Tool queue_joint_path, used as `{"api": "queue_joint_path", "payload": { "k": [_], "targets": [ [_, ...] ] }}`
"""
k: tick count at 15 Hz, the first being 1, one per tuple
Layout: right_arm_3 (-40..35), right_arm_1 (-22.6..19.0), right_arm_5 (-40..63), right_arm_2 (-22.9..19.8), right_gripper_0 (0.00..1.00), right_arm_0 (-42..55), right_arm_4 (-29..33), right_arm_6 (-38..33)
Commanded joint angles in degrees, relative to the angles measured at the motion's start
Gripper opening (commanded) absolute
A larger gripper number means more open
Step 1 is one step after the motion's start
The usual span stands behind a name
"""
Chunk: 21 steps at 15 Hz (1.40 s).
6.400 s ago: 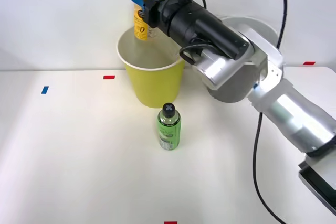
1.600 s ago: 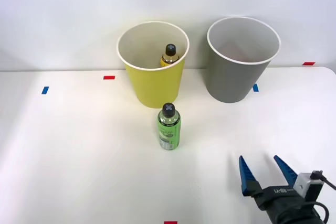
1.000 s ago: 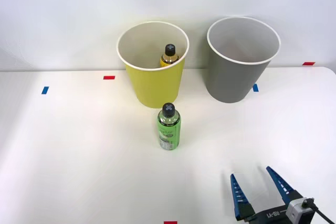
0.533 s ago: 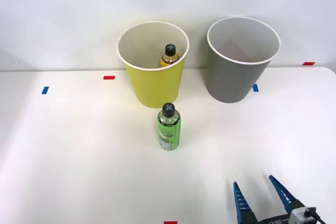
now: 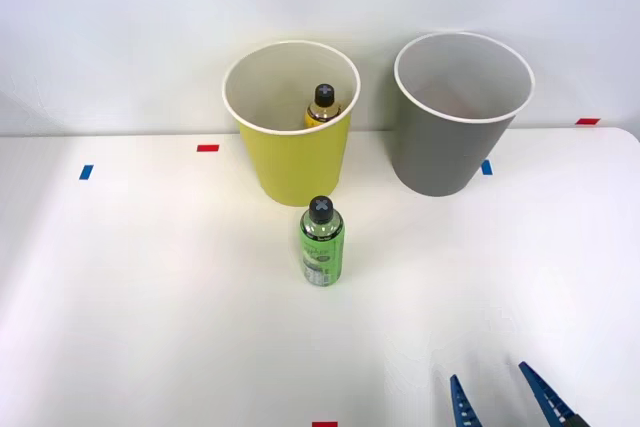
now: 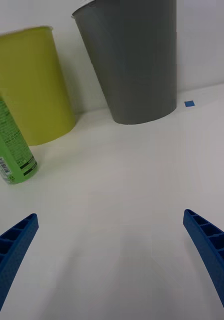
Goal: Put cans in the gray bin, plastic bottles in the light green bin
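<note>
Right gripper (image 5: pixel 507 394) spread, empty, bottom right of frame; green-label bottle (image 5: pixel 322 240) stands upright up-left of it, below the light green bin (image 5: pixel 290 162).

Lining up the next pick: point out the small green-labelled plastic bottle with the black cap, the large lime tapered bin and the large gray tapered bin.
green-labelled plastic bottle (image 5: pixel 322 249): front view, on its label.
lime tapered bin (image 5: pixel 294 162): front view, on its outer wall.
gray tapered bin (image 5: pixel 440 155): front view, on its outer wall.
</note>
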Motion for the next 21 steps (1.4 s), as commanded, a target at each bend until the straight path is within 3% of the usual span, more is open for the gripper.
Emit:
{"api": "queue_joint_path", "payload": {
  "k": [1, 21],
  "targets": [
    [0.0, 0.2, -2.2, 1.0, 1.00, 1.0, -1.4, 0.9],
    [0.0, 0.2, -2.2, 0.8, 1.00, 1.2, -1.8, 1.2]
  ]
}}
